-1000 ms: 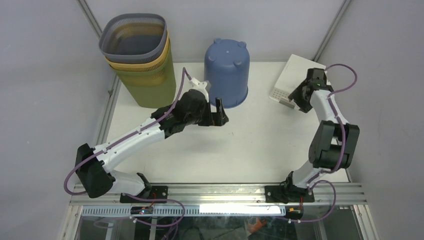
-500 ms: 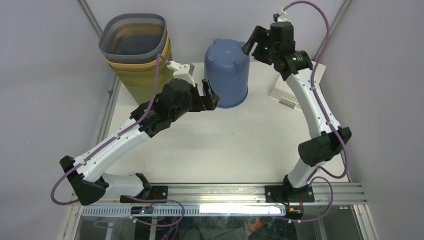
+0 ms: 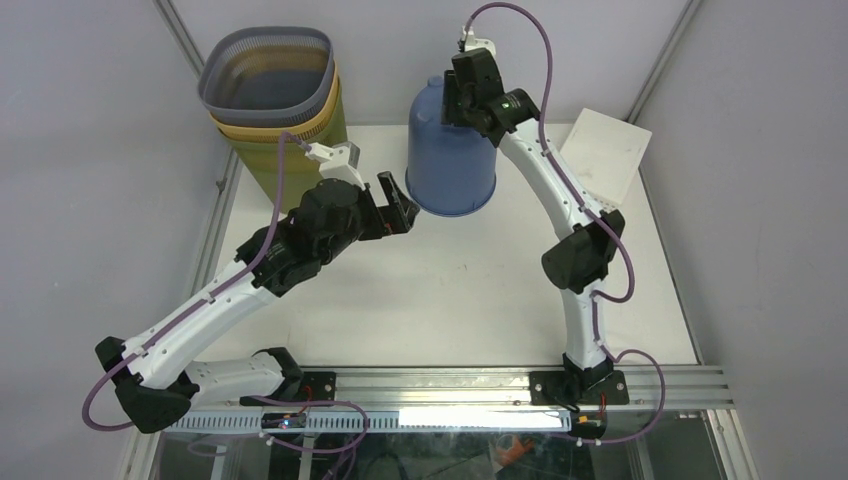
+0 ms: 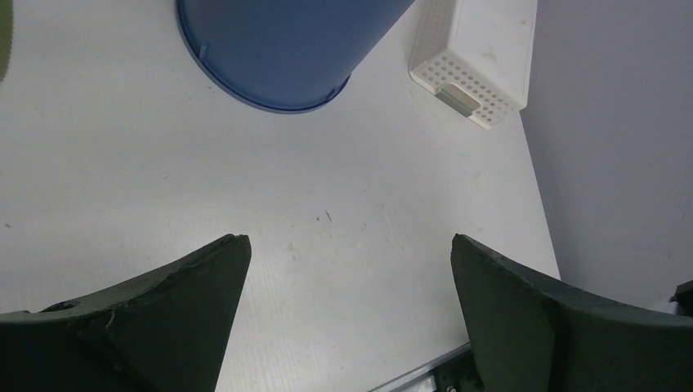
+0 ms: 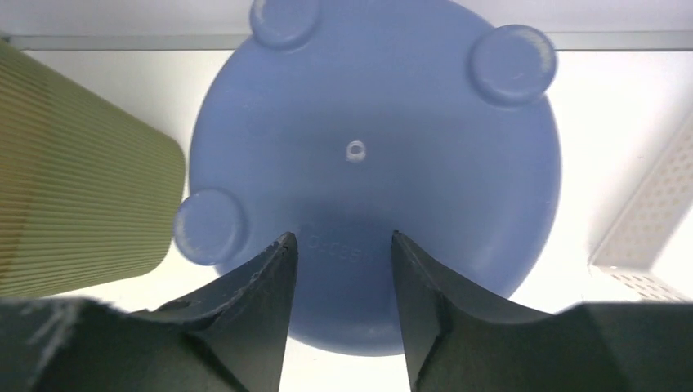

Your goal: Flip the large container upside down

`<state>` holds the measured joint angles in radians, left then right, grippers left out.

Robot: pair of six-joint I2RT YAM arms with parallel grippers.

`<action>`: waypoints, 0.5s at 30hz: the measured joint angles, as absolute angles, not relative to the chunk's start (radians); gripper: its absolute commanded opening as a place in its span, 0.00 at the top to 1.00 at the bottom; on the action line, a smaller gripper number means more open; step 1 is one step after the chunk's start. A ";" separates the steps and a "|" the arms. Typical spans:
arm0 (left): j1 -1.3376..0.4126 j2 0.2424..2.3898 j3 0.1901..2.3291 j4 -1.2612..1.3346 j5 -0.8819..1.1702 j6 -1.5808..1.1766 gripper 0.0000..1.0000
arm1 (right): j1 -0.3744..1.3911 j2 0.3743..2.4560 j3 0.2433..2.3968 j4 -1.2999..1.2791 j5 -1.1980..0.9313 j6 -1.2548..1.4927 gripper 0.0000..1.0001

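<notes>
The large blue container (image 3: 450,165) stands mouth-down on the white table, its base with round feet facing up. It also shows in the left wrist view (image 4: 286,49) and fills the right wrist view (image 5: 376,163). My right gripper (image 3: 455,98) hovers just above the base, fingers apart and empty; the right wrist view shows the gripper (image 5: 339,237) over the near part of the base. My left gripper (image 3: 400,197) is wide open and empty, just left of the container's lower rim; in the left wrist view, the gripper (image 4: 347,238) is above bare table.
A tall olive ribbed bin (image 3: 295,150) with grey and yellow baskets nested in its top stands at the back left, close to the container. A white perforated tray (image 3: 605,155) lies at the back right. A metal rail (image 3: 430,385) runs along the near edge.
My right arm swung from the white tray up and left to above the blue container's base. My left gripper drew back left, ending beside the container's rim.
</notes>
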<state>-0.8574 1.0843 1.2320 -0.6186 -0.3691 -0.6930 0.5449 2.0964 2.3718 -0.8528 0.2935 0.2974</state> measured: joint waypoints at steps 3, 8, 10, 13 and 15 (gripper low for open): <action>-0.857 1.084 1.214 -0.624 -0.369 -0.699 0.01 | 0.545 2.083 2.338 -0.830 0.336 0.274 0.52; -0.857 1.085 1.213 -0.629 -0.368 -0.705 0.01 | 0.545 2.057 2.292 -0.812 0.394 0.234 0.52; -0.857 1.085 1.213 -0.629 -0.368 -0.707 0.01 | 0.545 2.054 2.283 -0.813 0.420 0.221 0.52; -0.857 1.085 1.213 -0.629 -0.368 -0.710 0.01 | 0.546 2.036 2.256 -0.814 0.441 0.203 0.56; -0.857 1.085 1.213 -0.629 -0.368 -0.711 0.01 | 0.545 2.013 2.230 -0.822 0.444 0.199 0.57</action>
<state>-0.8574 1.0855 1.2125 -0.6292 -0.3679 -0.7109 0.5453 2.0132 2.2299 -0.8215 0.4438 0.1986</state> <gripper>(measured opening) 0.989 0.448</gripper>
